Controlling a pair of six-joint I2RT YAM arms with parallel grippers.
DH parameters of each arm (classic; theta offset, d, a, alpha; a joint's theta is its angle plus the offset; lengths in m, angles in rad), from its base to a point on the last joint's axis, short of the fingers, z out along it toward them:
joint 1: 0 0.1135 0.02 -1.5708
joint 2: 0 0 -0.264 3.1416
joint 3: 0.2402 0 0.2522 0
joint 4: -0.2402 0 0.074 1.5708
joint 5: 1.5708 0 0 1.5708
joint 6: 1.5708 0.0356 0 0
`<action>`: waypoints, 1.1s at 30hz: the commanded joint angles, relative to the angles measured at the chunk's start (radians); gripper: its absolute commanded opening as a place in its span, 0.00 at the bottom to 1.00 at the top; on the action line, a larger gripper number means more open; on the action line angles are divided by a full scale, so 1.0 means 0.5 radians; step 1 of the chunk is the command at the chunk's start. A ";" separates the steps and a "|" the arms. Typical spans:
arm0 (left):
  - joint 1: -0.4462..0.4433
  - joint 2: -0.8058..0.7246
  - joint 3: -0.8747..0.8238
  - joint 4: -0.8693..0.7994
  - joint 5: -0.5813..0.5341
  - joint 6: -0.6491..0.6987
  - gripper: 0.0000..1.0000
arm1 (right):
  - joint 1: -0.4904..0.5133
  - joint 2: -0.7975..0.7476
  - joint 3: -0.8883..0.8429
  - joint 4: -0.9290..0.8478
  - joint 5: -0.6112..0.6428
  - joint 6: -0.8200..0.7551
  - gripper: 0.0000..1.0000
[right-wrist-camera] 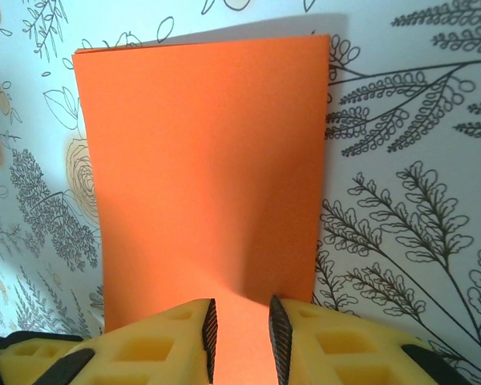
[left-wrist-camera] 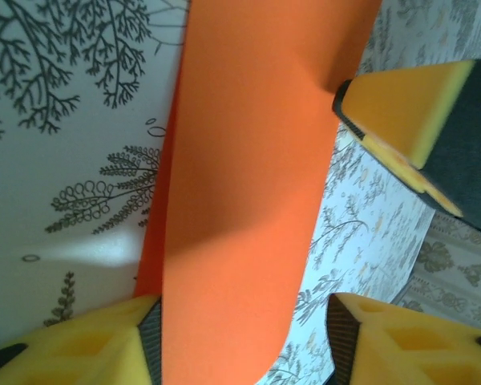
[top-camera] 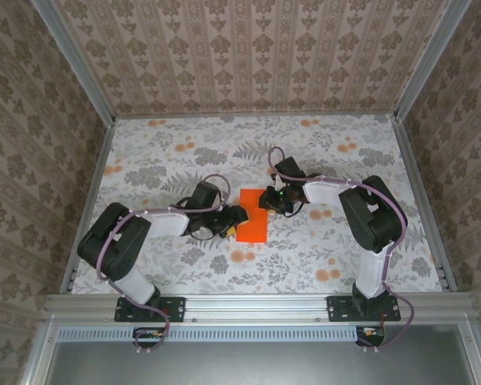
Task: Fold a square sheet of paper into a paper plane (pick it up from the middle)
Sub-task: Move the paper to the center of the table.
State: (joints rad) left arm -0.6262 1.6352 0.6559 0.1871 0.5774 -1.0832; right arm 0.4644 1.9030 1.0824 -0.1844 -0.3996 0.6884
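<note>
**Square sheet of paper (top-camera: 253, 216) folded to a rectangle, lying mid-tabletop between both tools**

The square sheet of paper, bright orange and plain, is lying doubled over into an upright rectangle near the centre of the floral-printed tabletop (top-camera: 184, 152), as the top external view is showing. Its layered edges are showing at the far end in the right wrist view (right-wrist-camera: 204, 160).

The right tool (top-camera: 274, 202) is standing at the sheet's upper right corner. In the right wrist view its jaws (right-wrist-camera: 242, 329) are sitting close together with the near edge of the sheet running between the dark pads; the tool is not yet pinching the paper, which is bowing slightly upward just ahead of the jaws.

The left tool (top-camera: 234, 227) is lying low at the sheet's lower left edge. In the left wrist view (left-wrist-camera: 240, 321) its jaws are standing roughly half open, the paper (left-wrist-camera: 240, 200) passing between them: one finger (left-wrist-camera: 88, 345) is touching the sheet, the other (left-wrist-camera: 409, 345) is standing clear of it. One finger of the right tool (left-wrist-camera: 401, 104) is pressing on the sheet's far edge in that view.
</note>
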 commanded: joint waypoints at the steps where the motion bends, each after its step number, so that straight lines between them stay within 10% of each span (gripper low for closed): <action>1: 0.031 0.065 0.056 0.063 0.104 0.068 0.52 | -0.006 0.071 -0.054 -0.030 0.024 0.025 0.29; 16: 0.106 0.046 0.049 -0.130 0.025 0.207 0.05 | 0.013 -0.215 -0.023 0.157 -0.326 -0.001 0.34; 33: 0.144 -0.064 -0.035 -0.036 0.195 0.307 0.25 | 0.068 -0.020 -0.048 0.215 -0.356 0.045 0.34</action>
State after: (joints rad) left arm -0.5610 1.6257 0.6537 0.1581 0.6342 -0.9634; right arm 0.4938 1.8652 1.0561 -0.0807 -0.5579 0.6914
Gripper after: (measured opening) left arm 0.250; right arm 0.339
